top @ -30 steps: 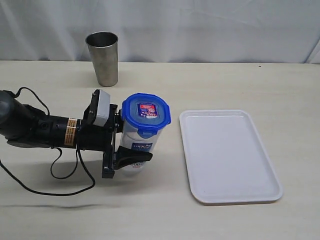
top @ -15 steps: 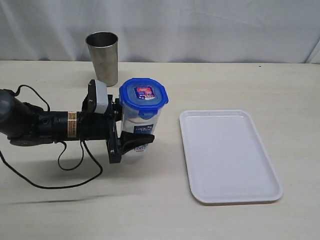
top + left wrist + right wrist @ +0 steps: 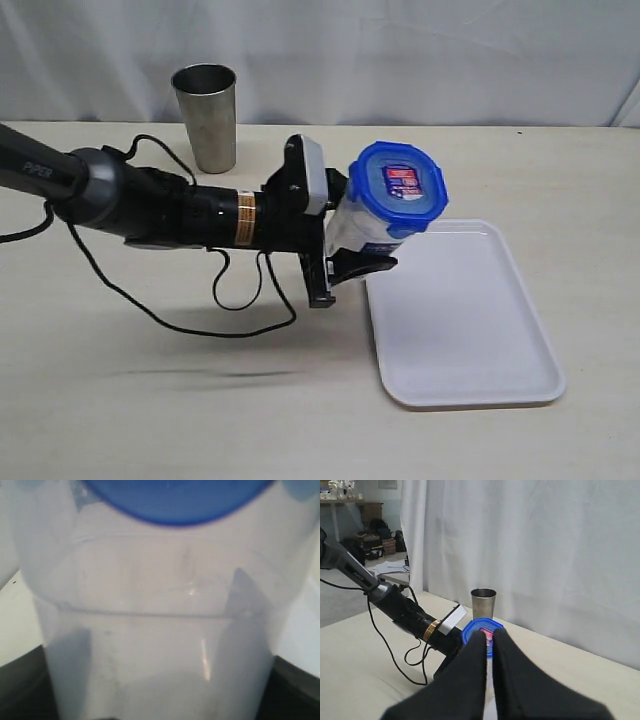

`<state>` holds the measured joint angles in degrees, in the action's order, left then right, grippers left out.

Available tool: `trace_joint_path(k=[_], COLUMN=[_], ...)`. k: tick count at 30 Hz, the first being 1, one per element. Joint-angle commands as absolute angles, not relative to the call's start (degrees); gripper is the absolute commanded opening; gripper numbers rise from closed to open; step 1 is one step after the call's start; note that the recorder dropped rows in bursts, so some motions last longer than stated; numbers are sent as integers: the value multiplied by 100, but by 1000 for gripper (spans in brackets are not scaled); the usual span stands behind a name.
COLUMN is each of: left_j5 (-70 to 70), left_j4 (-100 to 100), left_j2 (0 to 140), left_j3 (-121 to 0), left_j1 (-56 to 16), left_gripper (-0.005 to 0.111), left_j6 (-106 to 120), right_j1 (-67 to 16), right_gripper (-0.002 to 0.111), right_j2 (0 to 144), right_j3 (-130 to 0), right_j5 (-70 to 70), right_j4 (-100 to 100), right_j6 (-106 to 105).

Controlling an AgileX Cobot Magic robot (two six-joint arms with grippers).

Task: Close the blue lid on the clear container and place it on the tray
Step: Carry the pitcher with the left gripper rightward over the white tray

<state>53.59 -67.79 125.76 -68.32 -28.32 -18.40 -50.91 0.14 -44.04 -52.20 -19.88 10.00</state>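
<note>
"Left wrist view first, since it sits closest: what fills it?"

"The clear container (image 3: 160,630), wall to wall, with the blue lid (image 3: 175,500) capping it at the picture's edge. The left pincer (image 3: 358,245) clamps the body from both sides, with its jaws spread wide around it."

"And the exterior view, from the front edge back?"

"Bare tabletop (image 3: 150,400), then the tray (image 3: 470,330) with nothing on it. The container hangs in the air, tipped a little, over the tray's far left corner and not touching it. Behind, the steel cup (image 3: 206,115) stands well apart, near the curtain (image 3: 400,60)."

"The other arm?"

"The right pincer (image 3: 489,636) is pressed shut on nothing. It is held back from the work and looks across at it."

"Which step is this?"

"The lid looks seated — whether every flap is snapped I can't tell — so I'd judge this the carry. The next move calls for travelling further in over the tray's middle and tipping the container further over. Then it should come down until it rests on its side, and only then be released."

"What differs from a second ago?"

"Then the container was well left of the tray, in front of the cup. The arm has since stretched rightward and brought it to the tray's corner. Cup and tray haven't moved."
</note>
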Motion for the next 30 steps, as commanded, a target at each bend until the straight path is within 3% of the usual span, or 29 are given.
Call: trace_joint_path(k=[1, 10, 20, 30], left_j5=[4349, 1588, -53, -943], left_j4=[-6672, -6693, -6695, -6920], left_j2=[12515, 12515, 12515, 12515], left_j3=[-7279, -8003, -8362, -8479], left_j1=[-3061, -3625, -4115, -4633], left_gripper=[0, 0, 0, 0], left_j6=[-1755, 323, 2877, 3478], right_j1=[-5075, -5075, -5075, -5075], right_gripper=[5, 5, 5, 5], right_j2=[0, 0, 0, 0], right_j3=[-4292, -3900, -3887, -3887], right_j5=[-5263, -5253, -5253, -5253], right_j4=[-2047, -2064, -2143, -2143], right_j6=[1006, 1006, 1006, 1006])
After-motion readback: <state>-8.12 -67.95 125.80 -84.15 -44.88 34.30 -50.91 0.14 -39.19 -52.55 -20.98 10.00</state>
